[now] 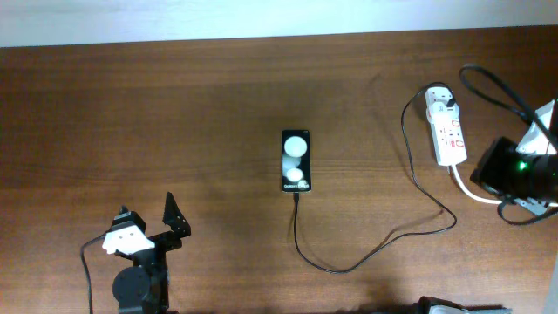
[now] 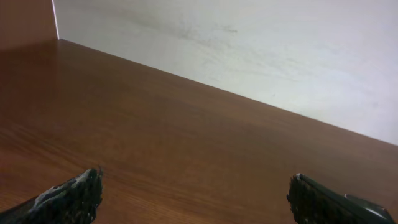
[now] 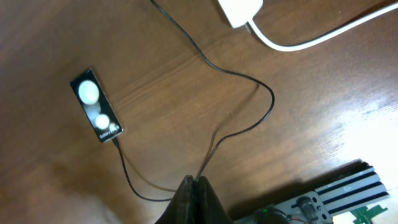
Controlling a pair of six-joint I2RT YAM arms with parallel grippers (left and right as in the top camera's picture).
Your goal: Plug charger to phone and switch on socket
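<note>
Charger tip seated in phone mid-frame, adapter in power strip upper right; left gripper apart, right gripper together

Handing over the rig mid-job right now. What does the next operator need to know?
Left gripper: open, empty, low over the table.
Right gripper: shut, nothing visibly held, raised beside the socket.
Phone lies mid-table; charger runs from its near edge to the adapter in the socket's far end.
Done: charger looks plugged in at both ends.
Left: press the socket switch; its state is unreadable here.
</note>
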